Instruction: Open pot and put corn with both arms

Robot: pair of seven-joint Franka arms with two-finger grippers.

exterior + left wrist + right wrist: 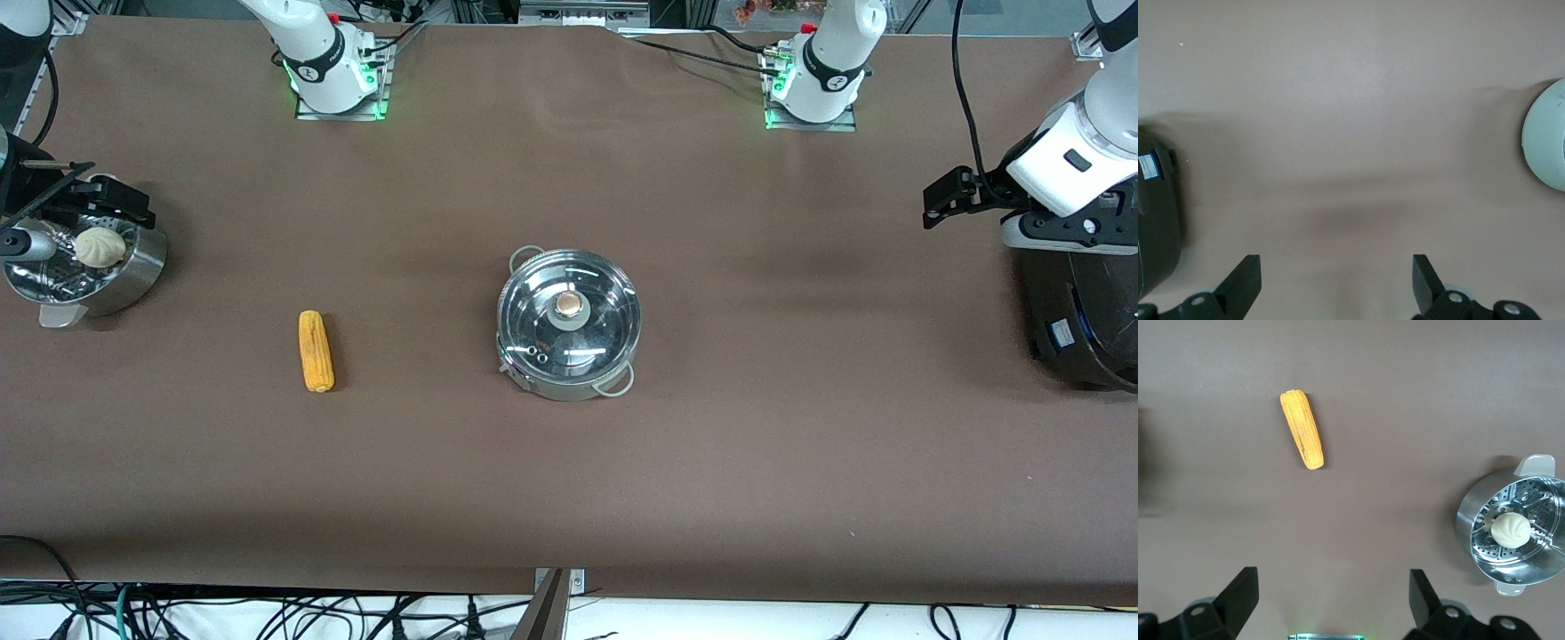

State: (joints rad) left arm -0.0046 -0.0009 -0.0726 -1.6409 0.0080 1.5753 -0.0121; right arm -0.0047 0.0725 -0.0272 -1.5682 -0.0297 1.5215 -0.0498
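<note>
The pot point(565, 389) stands mid-table, shiny steel with thin wire loop handles. Its clear glass lid point(605, 307) is on, with a round knob point(571, 308) on top. The corn point(316, 351) lies flat on the brown cloth toward the right arm's end, also seen in the right wrist view point(1303, 429). My right gripper point(116, 200) point(1333, 597) hangs open and empty at that end, over the steamer pot's edge. At the other end, my left gripper point(942, 197) point(1336, 280) is open and empty above bare cloth beside the black cooker. Both are well away from the pot.
A perforated steel steamer pot point(147, 267) point(1468, 520) holding a pale bun point(98, 246) point(1510, 530) stands at the right arm's end. A big black cooker point(1080, 324) point(1158, 213) stands at the left arm's end. The arm bases point(338, 76) point(813, 84) sit along the table's edge farthest from the front camera.
</note>
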